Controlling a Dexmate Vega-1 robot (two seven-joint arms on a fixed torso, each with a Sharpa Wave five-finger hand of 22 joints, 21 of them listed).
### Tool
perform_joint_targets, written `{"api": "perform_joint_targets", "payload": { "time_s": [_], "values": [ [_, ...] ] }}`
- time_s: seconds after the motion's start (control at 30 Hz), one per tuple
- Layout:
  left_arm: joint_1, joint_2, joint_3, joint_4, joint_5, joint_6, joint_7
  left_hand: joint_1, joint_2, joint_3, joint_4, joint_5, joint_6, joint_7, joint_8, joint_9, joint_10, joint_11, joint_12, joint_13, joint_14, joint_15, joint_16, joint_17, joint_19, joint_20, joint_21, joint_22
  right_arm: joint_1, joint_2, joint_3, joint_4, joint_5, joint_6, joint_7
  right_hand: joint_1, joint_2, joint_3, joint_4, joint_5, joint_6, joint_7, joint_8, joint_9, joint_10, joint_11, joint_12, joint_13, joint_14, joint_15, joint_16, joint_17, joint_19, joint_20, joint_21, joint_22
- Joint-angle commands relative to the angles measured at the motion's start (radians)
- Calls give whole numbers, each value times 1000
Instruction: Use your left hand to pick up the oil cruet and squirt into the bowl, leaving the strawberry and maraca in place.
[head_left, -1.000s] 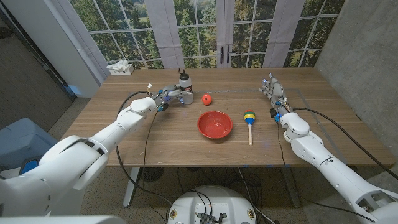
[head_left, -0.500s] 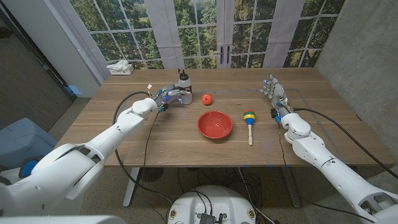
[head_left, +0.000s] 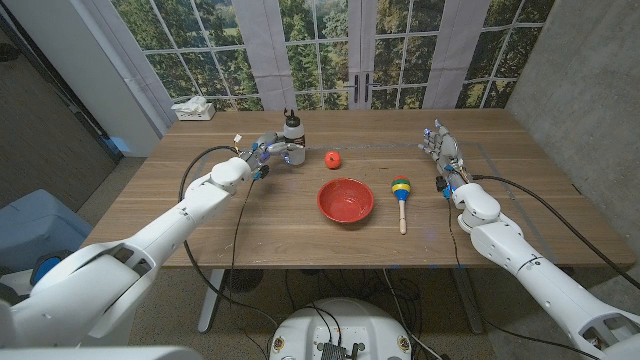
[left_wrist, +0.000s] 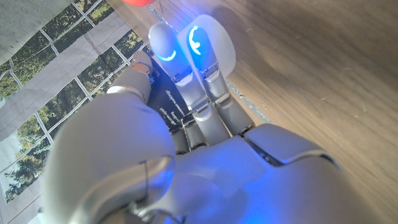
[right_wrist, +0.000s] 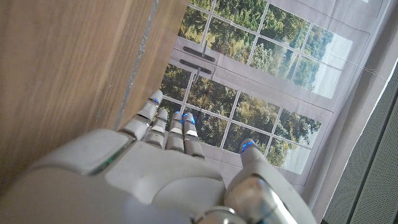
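Oil cruet (head_left: 293, 138) stands at the desk's (head_left: 250, 225) far side with the left hand (head_left: 272, 153) wrapped around its body, fingers (left_wrist: 186, 56) pressed together on it, while the right hand (head_left: 440, 147) waits with fingers spread. Swinging toward the red bowl (head_left: 345, 200) could clip the strawberry (head_left: 331, 158) just beside the cruet. A loose grip might let the cruet tip before reaching the bowl; the maraca (head_left: 401, 192) looks safely apart.

Wooden table (head_left: 250, 215) set with kitchenware and toys.
A red bowl (head_left: 345, 200) sits between the robot's two hands, a strawberry (head_left: 332, 158) just beyond it. A maraca (head_left: 401, 192) lies nearer the right hand (head_left: 441, 150); the oil cruet (head_left: 293, 136) stands at the left hand (head_left: 272, 153). A tissue box (head_left: 194, 109) rests at the far corner, beyond the left hand.
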Motion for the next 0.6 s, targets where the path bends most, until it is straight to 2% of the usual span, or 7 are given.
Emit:
{"api": "perform_joint_targets", "payload": {
  "time_s": [0.03,0.6],
  "values": [
    [46,41,-22,-88,0,14,23,3,41,95,85,0,6,-1,10,4,85,-76,-7,1,8,-2,4,-3,-2,-65,8,2,-6,4,-2,-11,-8,0,-11,-3,6,1,-3,2,8,2,-2,2,10,-2,-1,4,6,6,1,2,7,-2,-6,1],
    [129,118,-68,-241,-25,47,30,-13,40,111,87,-1,11,0,14,9,95,-76,-20,2,10,-2,6,-7,-7,-66,16,-4,-5,14,-10,-4,-20,12,-13,-4,9,0,-7,2,8,2,-3,2,11,-3,-2,4,7,5,-2,1,10,-4,-15,1]
  ]
}}
